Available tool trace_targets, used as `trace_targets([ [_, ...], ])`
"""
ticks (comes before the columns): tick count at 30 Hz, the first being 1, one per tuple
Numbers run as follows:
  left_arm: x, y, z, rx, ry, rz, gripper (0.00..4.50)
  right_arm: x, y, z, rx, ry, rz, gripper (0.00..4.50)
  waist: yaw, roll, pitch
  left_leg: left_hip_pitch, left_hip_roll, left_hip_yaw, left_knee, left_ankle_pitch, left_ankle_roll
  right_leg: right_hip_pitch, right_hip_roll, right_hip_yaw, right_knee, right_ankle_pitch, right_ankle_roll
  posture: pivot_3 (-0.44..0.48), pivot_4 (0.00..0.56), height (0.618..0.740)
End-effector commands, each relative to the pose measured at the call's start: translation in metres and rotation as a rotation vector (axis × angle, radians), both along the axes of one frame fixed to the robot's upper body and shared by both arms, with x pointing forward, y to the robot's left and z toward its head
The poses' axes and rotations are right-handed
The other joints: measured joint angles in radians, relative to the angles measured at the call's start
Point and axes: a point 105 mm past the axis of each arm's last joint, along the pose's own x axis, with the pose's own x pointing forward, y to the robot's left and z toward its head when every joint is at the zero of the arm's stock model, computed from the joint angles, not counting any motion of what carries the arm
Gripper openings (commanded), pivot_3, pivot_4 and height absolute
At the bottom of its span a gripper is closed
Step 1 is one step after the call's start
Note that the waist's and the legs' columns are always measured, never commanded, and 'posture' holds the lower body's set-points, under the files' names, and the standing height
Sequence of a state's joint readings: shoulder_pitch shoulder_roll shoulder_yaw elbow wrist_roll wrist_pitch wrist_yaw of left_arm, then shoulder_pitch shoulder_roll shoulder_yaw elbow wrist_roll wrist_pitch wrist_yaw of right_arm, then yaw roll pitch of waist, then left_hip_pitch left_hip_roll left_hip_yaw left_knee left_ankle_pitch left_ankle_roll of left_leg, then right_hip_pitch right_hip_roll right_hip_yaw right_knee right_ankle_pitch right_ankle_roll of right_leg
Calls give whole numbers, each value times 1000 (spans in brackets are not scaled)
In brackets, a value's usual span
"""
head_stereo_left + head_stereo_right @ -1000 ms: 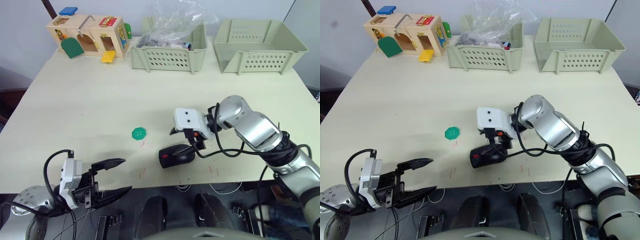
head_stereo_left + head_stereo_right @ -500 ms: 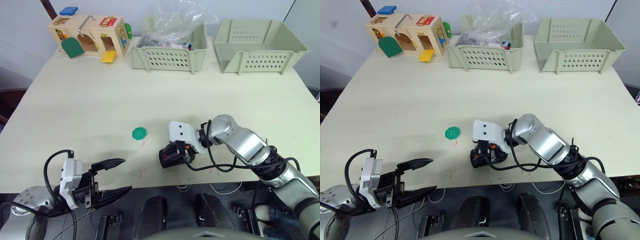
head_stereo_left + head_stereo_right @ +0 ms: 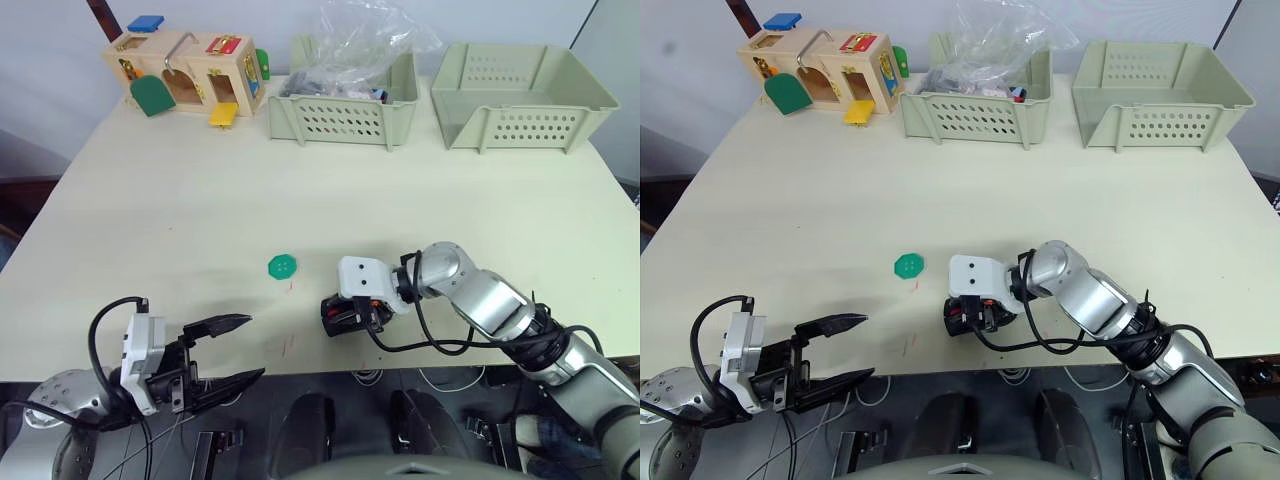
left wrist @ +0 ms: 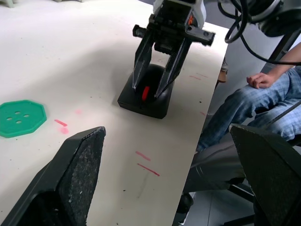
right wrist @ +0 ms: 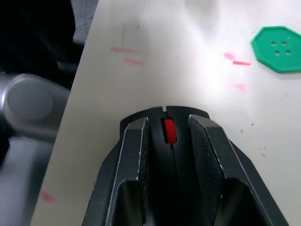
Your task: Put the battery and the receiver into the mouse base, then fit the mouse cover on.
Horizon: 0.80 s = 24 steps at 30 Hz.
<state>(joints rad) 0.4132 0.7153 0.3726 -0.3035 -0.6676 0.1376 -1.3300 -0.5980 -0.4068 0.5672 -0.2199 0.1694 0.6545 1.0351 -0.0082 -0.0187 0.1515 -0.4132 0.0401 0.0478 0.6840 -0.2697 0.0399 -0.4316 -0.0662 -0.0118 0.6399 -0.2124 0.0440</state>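
Observation:
The mouse base, a black oval shell with a small red mark on top, lies near the table's front edge, right of centre. My right gripper is lowered onto it. Its two black fingers stand slightly apart, tips resting on the shell's top on either side of the red mark, so it is nearly shut. My left gripper hangs open above the front edge at the left, holding nothing. The battery and the receiver are out of view; the mouse cover is on the mouse base.
A green round disc lies left of the mouse base. At the back stand a wooden latch box, a basket with a plastic bag and another basket. A seated person's legs are beyond the table edge.
My right gripper came down from above the mouse base until its fingertips rest on the shell. The left gripper has not moved.

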Motion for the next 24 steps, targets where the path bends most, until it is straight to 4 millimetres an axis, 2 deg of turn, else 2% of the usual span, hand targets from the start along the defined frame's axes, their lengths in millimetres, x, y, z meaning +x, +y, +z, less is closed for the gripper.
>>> trace_targets([
  [1, -1, -4, 4, -2, -15, -21, 4500, 6, -23, 28, 215, -22, -88, 1391, 2, 0, 0, 0, 0, 0, 0, 0, 0, 0, 0, 0, 0, 0, 0, 0, 150, 740],
  [5, -1, -4, 4, -6, -13, -23, 4500, -2, -41, 28, 355, 40, -95, 1391, -2, 0, 1, -1, 0, 0, 0, 0, 0, 0, 0, 0, -1, 0, 0, 0, 150, 740],
  [8, 0, -5, 4, -9, -14, -23, 4500, -1, -57, 16, 461, 125, -236, 1391, -5, 0, 1, 0, 1, 0, 0, 0, 0, 0, 2, 0, 0, 0, 0, 0, 150, 740],
  [12, 2, -5, 5, -10, -13, -24, 4500, 1, -62, 2, 546, 137, -355, 1391, -6, 0, 1, 0, 1, 0, -1, 0, 0, -1, 2, 0, 1, -1, -1, 0, 150, 740],
  [17, 5, -5, 5, -10, -16, -24, 4500, 0, -58, -5, 591, 148, -403, 1391, -1, 0, 1, 1, 1, 0, -1, 0, 0, -1, 2, 1, 1, -1, -1, 0, 150, 740],
  [20, 7, -5, 6, -10, -18, -23, 4500, -3, -56, -33, 548, 177, -452, 1391, -1, 0, 1, 0, 1, 0, -1, 0, 0, -1, 2, 1, 1, -1, -1, 0, 150, 740],
  [24, 7, -5, 6, -11, -18, -19, 4500, -18, -49, -76, 438, 215, -448, 1391, -7, -1, -1, 3, 1, 1, -1, 0, 0, 1, 2, 2, 1, -1, -1, 0, 150, 740],
])
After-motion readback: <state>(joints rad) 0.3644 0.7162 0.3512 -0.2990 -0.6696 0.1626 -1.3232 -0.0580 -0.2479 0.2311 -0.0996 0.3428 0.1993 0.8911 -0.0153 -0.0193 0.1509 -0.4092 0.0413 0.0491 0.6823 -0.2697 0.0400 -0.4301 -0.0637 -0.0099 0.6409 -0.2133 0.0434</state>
